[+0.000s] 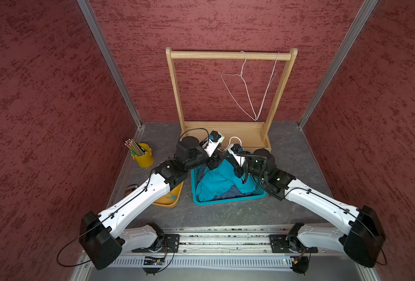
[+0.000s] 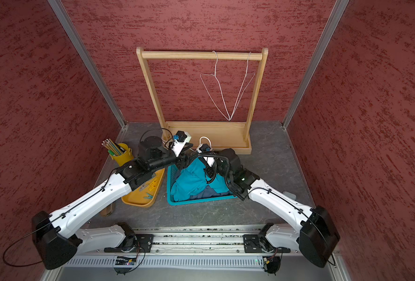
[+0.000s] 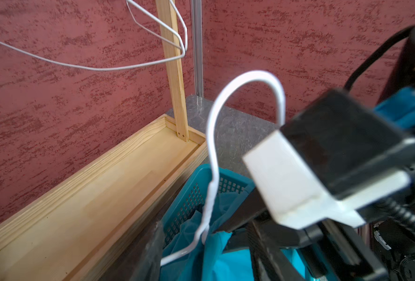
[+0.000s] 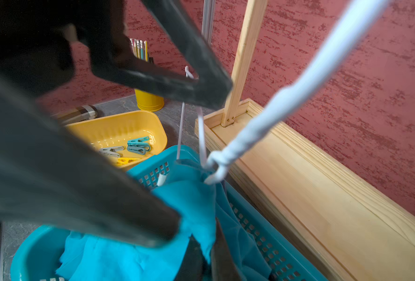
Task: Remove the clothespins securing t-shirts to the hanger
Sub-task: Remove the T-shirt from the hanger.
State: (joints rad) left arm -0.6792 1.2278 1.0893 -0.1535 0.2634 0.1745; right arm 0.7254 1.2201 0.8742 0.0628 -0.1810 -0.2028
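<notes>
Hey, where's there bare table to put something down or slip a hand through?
Bare table: the strip between the teal basket, the yellow tray and the front rail; also the patch right of the wooden rack, toward the wall. Crowded: above the basket, where the left arm and right arm meet around a wire hanger.

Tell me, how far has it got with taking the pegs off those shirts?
Nearly done, it seems. Two wire hangers hang bare on the wooden rack, and several clothespins lie in the yellow tray. In hand: both arms work at a third hanger poking out of the teal t-shirt in the basket. Left: freeing it; any remaining clothespins are hidden.
</notes>
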